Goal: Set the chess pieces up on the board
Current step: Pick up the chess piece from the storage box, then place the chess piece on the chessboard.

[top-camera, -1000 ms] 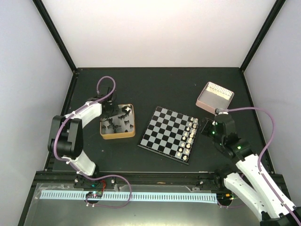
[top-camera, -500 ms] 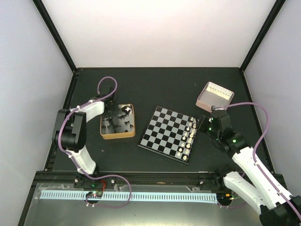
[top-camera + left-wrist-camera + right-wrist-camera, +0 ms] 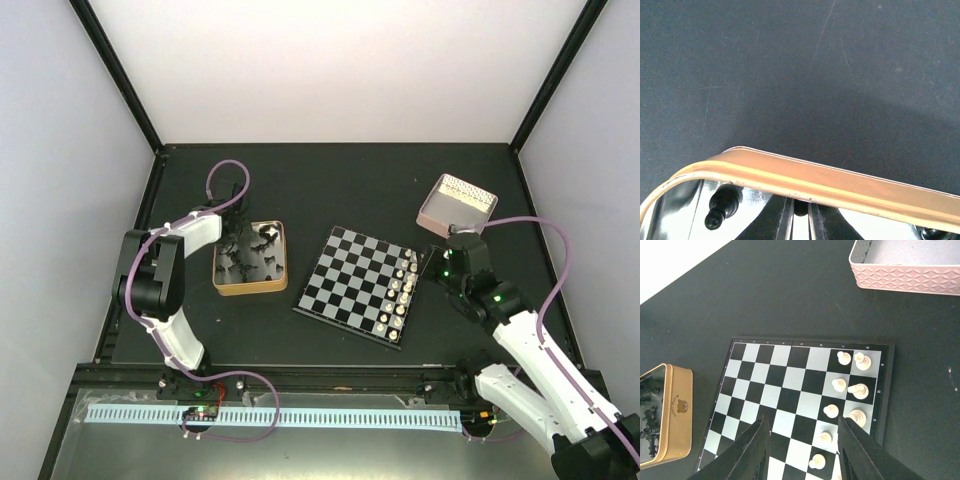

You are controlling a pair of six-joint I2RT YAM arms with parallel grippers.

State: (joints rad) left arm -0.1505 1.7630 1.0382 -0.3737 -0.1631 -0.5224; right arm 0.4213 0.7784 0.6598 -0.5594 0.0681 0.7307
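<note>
Two pincers in view. On the left arm, the left gripper (image 3: 238,238) sits down inside the gold-rimmed tin (image 3: 250,289), well left of the board (image 3: 345,285). Its jaws are slightly apart, with a narrow gap between the fingers (image 3: 785,222) in the wrist view. The tin rim hides the tips, so it cannot be told whether a piece is pinched. Loose black chess pieces (image 3: 243,263) lie in the tin; one shows clearly by the rim (image 3: 722,202). At the board's right edge hangs the right gripper (image 3: 802,422), jaws roughly half apart, nothing between them. On the board's right side, white pieces (image 3: 401,288) stand in two columns. Beyond the board's far right corner, apart from it, sits a pink box (image 3: 455,207). Surface is a matte black table (image 3: 350,180) with faint scratches. Pale walls (image 3: 60,150) surround it, with black frame posts (image 3: 115,70) at the corners.
</note>
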